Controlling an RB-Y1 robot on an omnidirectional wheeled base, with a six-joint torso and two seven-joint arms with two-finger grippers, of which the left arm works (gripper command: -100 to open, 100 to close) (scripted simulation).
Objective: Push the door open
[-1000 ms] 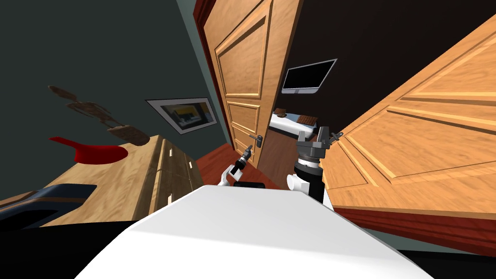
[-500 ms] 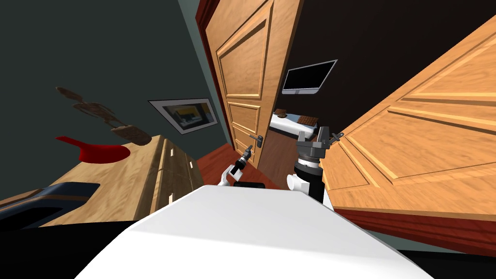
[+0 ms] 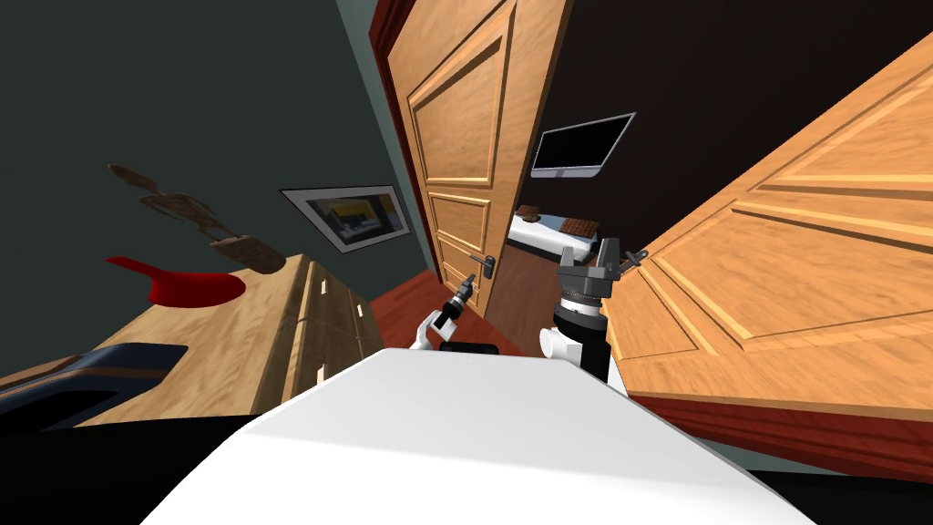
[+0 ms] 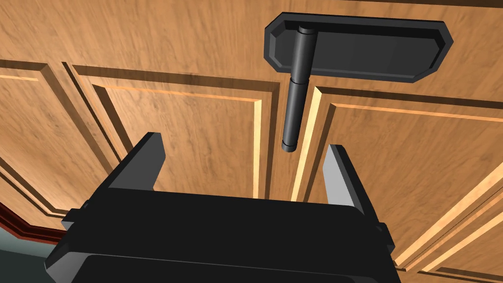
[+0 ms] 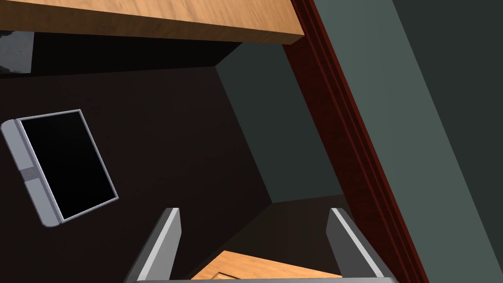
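Two panelled wooden door leaves stand ajar with a gap between them. The left leaf [image 3: 465, 137] carries a dark lever handle [image 3: 487, 265]. My left gripper [image 3: 466, 284] is just below that handle and open. In the left wrist view the lever [image 4: 296, 108] hangs from its dark plate [image 4: 373, 49] a short way beyond the open left gripper [image 4: 244, 147], untouched. The right leaf [image 3: 784, 255] has its own handle [image 3: 635, 258], with my right gripper [image 3: 601, 251] close beside it. The right gripper [image 5: 253, 213] is open with nothing between its fingers, and points through the gap.
A wooden dresser [image 3: 228, 337] stands at my left with a red object [image 3: 191, 287] and a brown plant-like shape [image 3: 200, 219] on it. Through the gap are a bed [image 3: 556, 232] and a wall screen [image 3: 579, 146]. Dark red door frame [image 5: 344, 147] borders the opening.
The whole head view has shifted slightly to the right, so my camera moved a little. Both arms and the door leaves keep their places.
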